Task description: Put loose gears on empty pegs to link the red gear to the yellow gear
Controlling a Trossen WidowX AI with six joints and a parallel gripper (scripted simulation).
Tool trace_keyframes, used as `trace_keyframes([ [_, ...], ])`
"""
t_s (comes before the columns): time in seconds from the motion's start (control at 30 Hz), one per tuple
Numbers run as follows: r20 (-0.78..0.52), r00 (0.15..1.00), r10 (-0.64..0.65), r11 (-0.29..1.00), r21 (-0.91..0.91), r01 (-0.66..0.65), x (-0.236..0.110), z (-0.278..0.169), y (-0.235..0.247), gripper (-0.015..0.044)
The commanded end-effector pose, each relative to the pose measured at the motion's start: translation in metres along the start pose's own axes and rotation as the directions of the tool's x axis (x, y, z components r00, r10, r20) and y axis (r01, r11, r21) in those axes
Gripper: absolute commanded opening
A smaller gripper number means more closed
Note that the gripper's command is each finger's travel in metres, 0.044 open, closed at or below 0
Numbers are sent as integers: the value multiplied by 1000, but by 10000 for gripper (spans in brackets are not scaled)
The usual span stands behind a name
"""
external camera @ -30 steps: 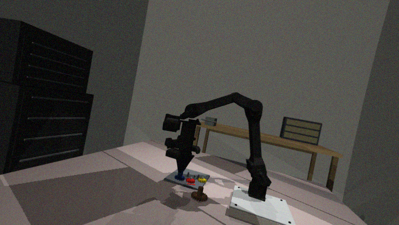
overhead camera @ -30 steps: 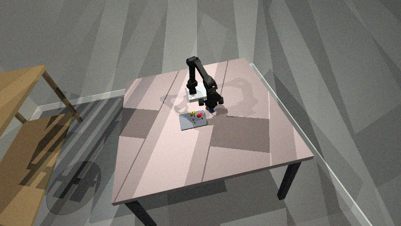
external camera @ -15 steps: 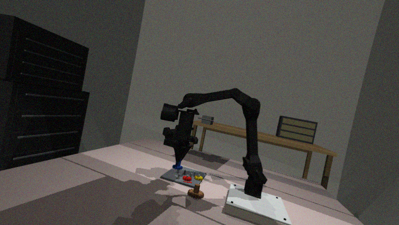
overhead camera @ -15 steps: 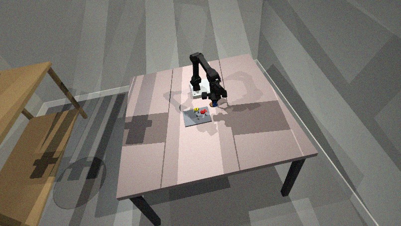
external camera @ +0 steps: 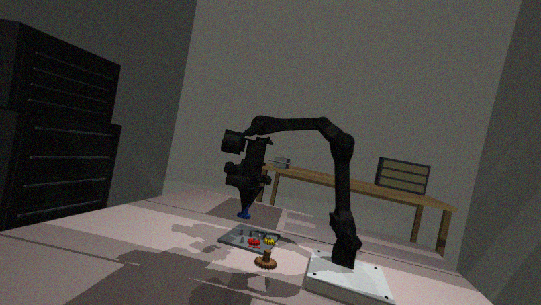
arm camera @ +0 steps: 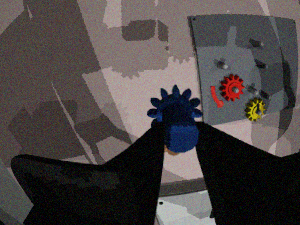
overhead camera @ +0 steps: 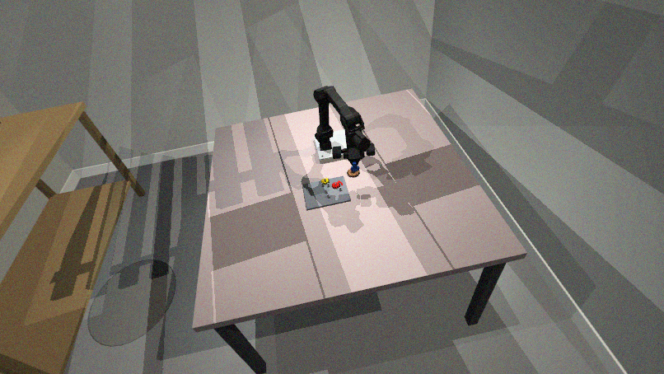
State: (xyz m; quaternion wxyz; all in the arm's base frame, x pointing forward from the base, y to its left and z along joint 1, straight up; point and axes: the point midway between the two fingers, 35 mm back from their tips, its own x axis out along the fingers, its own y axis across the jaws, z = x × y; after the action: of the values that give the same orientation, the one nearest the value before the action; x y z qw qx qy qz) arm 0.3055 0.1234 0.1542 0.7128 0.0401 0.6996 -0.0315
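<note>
The blue gear (overhead camera: 354, 165) (external camera: 243, 215) (arm camera: 175, 106) is clamped by its stem in the end effector (overhead camera: 354, 161) (external camera: 246, 205) (arm camera: 178, 128), above the bench (overhead camera: 381, 250) (external camera: 94, 227). In the top view, the brown gear (overhead camera: 353, 173) (external camera: 265, 262) (arm camera: 171, 152) is placed right of the board (overhead camera: 324, 203) (external camera: 225, 242) (arm camera: 215, 39).

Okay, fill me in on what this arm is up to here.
The robot's gripper is shut on a blue gear, holding it in the air off the grey board. On the board, the red gear and yellow gear sit on their pegs, with other pegs bare. A brown gear stands on the table beside the board. No loose gear is on a peg, so the linking chain isn't built.
</note>
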Motion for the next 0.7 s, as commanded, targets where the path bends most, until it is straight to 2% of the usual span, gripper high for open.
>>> trace_keyframes([
  [0.0,13,1000,2,1000,-5,-2,-11,0,-1,0],
  [0.3,12,1000,2,1000,-5,-2,-29,-3,-4,0],
  [0.67,12,1000,0,1000,-3,0,-21,1,-18,0],
])
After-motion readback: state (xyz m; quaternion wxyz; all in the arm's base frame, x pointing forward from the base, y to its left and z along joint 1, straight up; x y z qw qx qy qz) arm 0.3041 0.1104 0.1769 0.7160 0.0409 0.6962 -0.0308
